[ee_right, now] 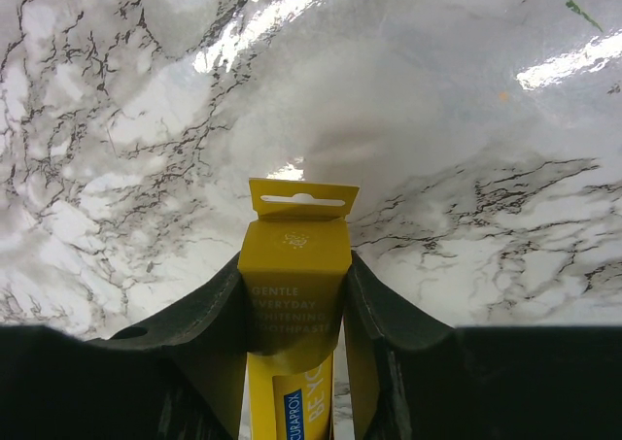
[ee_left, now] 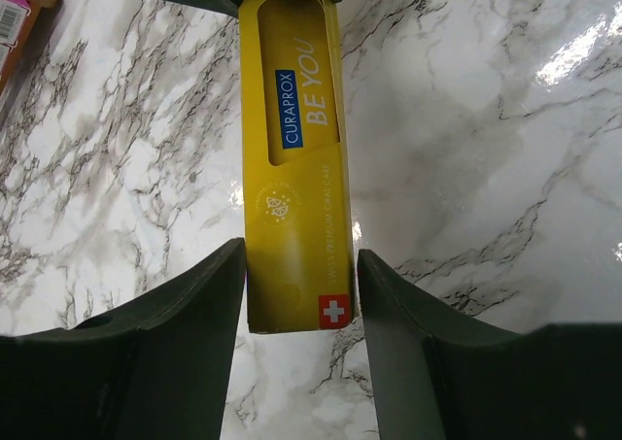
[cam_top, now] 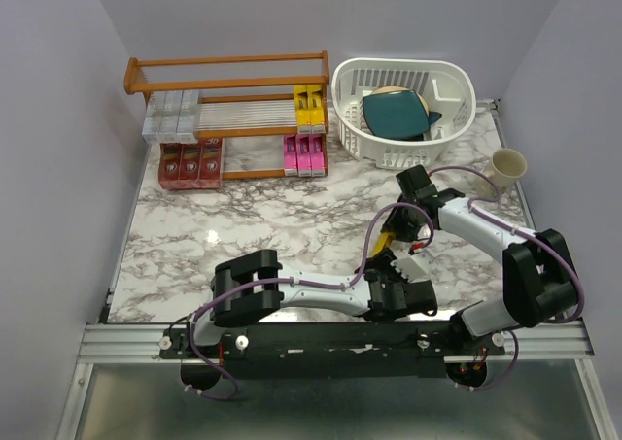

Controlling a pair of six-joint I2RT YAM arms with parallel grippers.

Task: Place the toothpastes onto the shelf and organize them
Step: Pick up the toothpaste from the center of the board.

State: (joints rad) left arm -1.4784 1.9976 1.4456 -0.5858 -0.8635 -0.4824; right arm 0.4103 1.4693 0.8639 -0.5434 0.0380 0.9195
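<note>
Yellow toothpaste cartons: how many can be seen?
3. Two yellow cartons sit side by side at the right end of the shelf's upper tier; the third is held by the right end effector. More may be hidden.

Upper right, a white slotted basket [cam_top: 449, 137] holds a teal object [cam_top: 397, 116]; a beige cup [cam_top: 508, 165] stands at right on the marble table [cam_top: 272, 217].

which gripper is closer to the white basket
Right. The right gripper, holding the yellow toothpaste, is just in front of the white basket; the left gripper is further back toward the arm bases.
</note>
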